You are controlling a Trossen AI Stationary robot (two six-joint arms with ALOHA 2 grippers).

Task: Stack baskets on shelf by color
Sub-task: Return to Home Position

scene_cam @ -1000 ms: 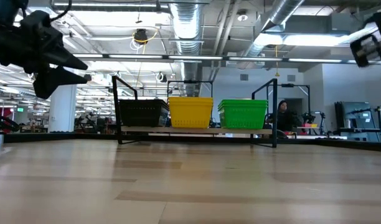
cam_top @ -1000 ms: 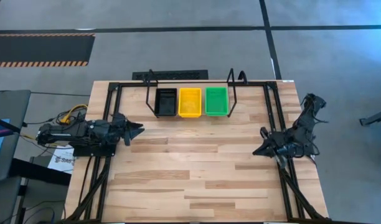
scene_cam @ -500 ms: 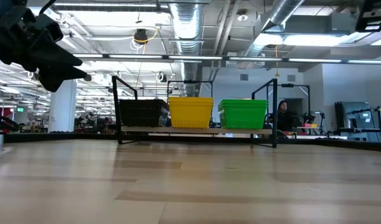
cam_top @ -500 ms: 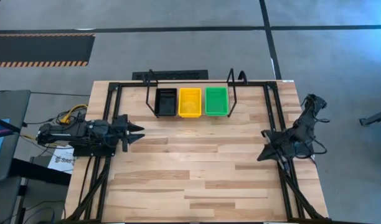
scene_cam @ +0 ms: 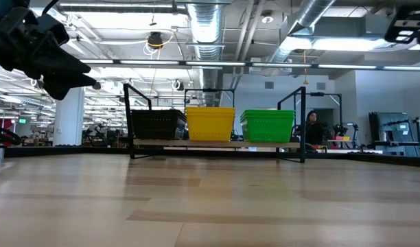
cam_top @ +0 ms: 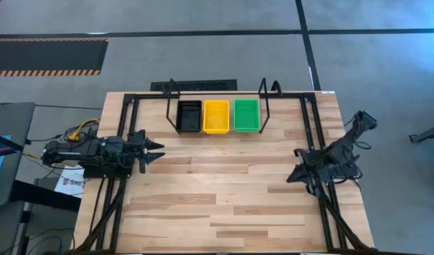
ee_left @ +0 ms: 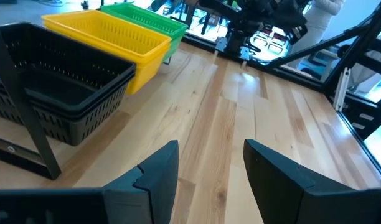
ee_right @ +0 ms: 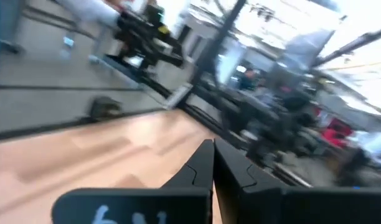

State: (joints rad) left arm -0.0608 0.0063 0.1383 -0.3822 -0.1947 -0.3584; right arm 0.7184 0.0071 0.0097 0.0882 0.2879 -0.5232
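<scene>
Three stacks of baskets stand side by side with their bottoms on the shelf (scene_cam: 217, 145) at the table's far edge: black (cam_top: 189, 116), yellow (cam_top: 216, 116) and green (cam_top: 247, 115). The left wrist view shows the black stack (ee_left: 60, 93) nearest, then the yellow (ee_left: 116, 37) and the green (ee_left: 153, 18). My left gripper (cam_top: 159, 151) hovers open at the table's left side, pointing toward the right edge, with nothing between its fingers (ee_left: 159, 174). My right gripper (cam_top: 291, 175) hovers shut and empty at the right side, pointing left, its fingers (ee_right: 203, 165) together.
Black metal frame rods (cam_top: 128, 113) run along the table's left, right and far sides. Bare wooden tabletop (cam_top: 224, 191) lies between the two grippers. Cables (cam_top: 79, 131) lie beside the left arm. A person (scene_cam: 311, 127) sits in the room behind the shelf.
My left gripper has rolled about its own pointing line while staying in place, so both fingertips now show side by side from above. My right gripper has rolled too, its arm shifting slightly toward the table's near edge. The baskets have not moved.
</scene>
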